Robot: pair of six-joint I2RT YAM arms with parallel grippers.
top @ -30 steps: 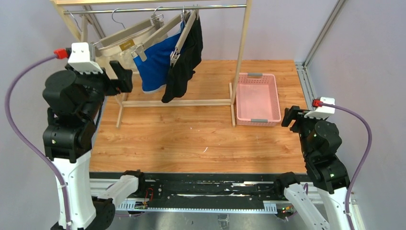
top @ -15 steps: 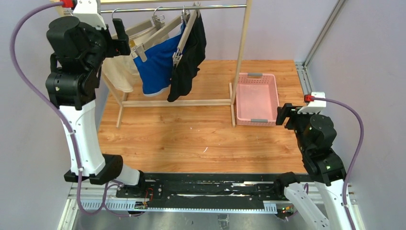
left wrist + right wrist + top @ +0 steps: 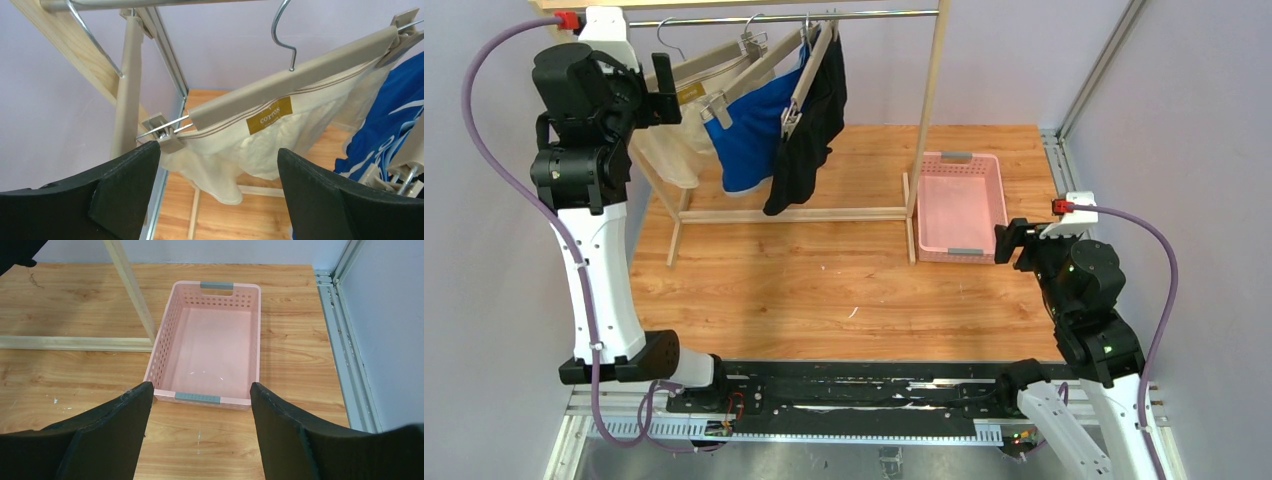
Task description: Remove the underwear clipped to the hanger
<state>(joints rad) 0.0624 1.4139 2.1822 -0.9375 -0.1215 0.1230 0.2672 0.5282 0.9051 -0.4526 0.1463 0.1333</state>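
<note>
Three boxer briefs hang clipped to hangers on a metal rail (image 3: 864, 15): the cream-white one (image 3: 669, 145) on the left, the royal blue one (image 3: 749, 135) in the middle, the black one (image 3: 809, 125) on the right. My left gripper (image 3: 664, 88) is raised high, open and empty, just left of the cream-white underwear (image 3: 225, 150). Its beige clip hanger (image 3: 300, 80) and left clip (image 3: 162, 135) show close ahead in the left wrist view, with the blue underwear (image 3: 392, 125) at the right edge. My right gripper (image 3: 1006, 240) is open and empty, just in front of the pink basket.
A pink perforated basket (image 3: 999, 205) sits on the wooden table to the right of the wooden rack post (image 3: 929, 110); it shows empty in the right wrist view (image 3: 165, 340). The rack's base bar (image 3: 789, 214) lies across the table. Aluminium framing (image 3: 1059, 165) edges the right side.
My left arm moved forward at about rail height over the second, then tilted slightly down toward the cream-white underwear. The hanging garments swung a little. My right gripper shifted slightly left.
</note>
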